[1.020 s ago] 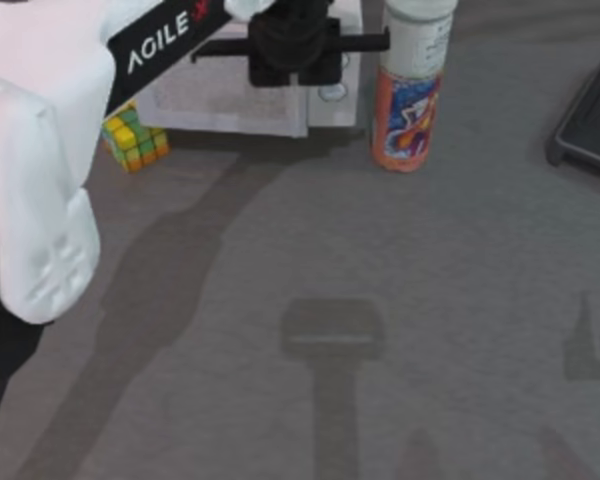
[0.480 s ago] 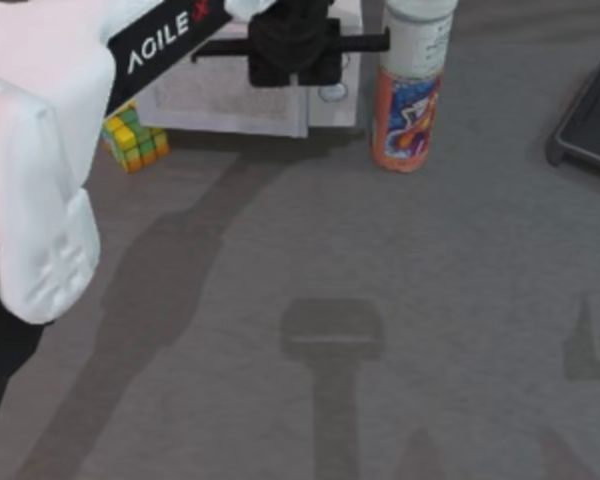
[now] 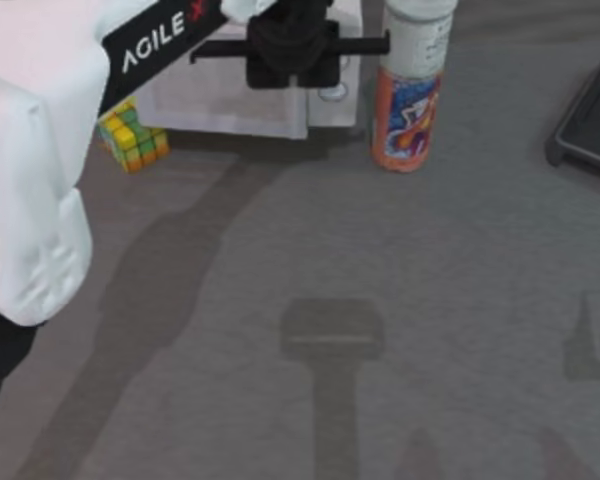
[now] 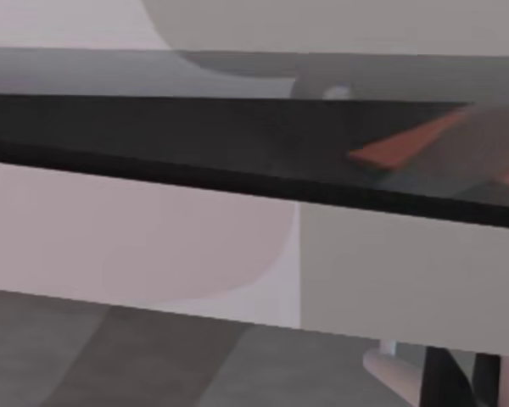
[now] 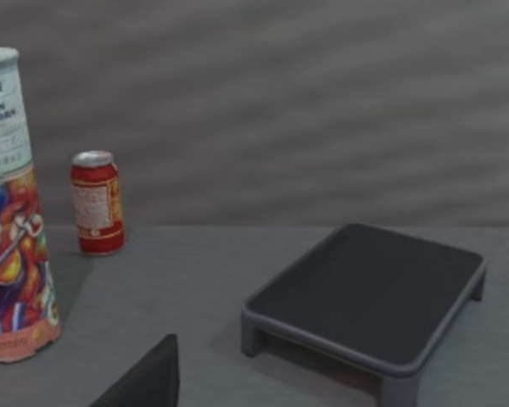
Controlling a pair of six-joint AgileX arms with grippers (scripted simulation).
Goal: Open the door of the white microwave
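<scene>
The white microwave (image 3: 332,70) stands at the table's far edge, left of centre. Its door (image 3: 220,102), a white panel with a greyish speckled window, fills the left part of the front, and a round silver knob (image 3: 332,93) sits to its right. My left gripper (image 3: 292,48) hangs over the microwave's top front, close to the door's right edge. The left wrist view is filled by the white front (image 4: 407,271) and a dark band at very close range. The right gripper (image 5: 157,381) is out of the top view; one dark finger shows with nothing near it.
An orange-labelled bottle (image 3: 410,95) stands just right of the microwave. A coloured cube (image 3: 132,135) lies at the microwave's left corner. A dark tray (image 3: 590,115) sits at the right edge, and a red can (image 5: 96,203) stands beyond the bottle. My left arm's white body (image 3: 35,190) covers the near left.
My left arm's white body has shifted slightly to the left. The left gripper and the door stand about where they were.
</scene>
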